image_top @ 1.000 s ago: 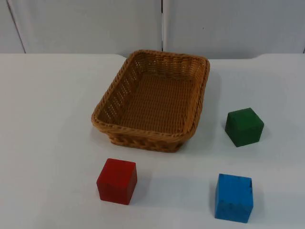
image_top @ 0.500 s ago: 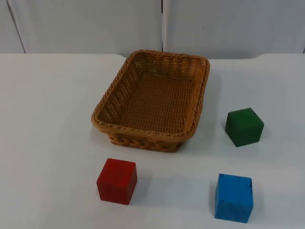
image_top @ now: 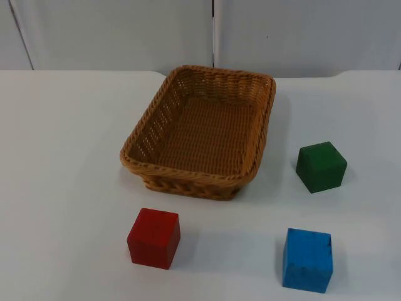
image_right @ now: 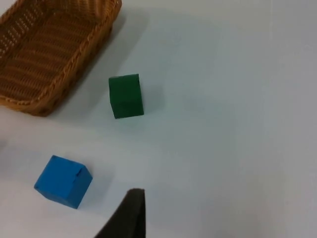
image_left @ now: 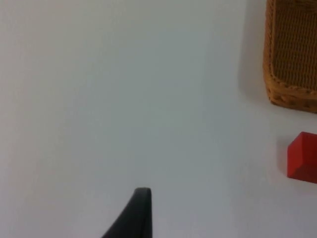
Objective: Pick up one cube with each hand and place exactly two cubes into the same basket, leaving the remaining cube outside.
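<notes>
**Three cubes out, basket empty**

You had no readable writing or labels on anything. The woven brown basket (image_top: pixel 200 132) sat mid-counter (image_top: pixel 62 157) with nothing in it. The red cube (image_top: pixel 153 238) lay in front of its near-left corner, the green cube (image_top: pixel 321 167) off its right side, and the blue cube (image_top: pixel 307 259), paint scuffed, nearer than the green. All three stood apart from the basket. Your left pincer (image_left: pixel 138 213) hung over bare counter; your right pincer (image_right: pixel 129 213) hovered near the blue cube. I cannot tell either pincer's opening.
</notes>
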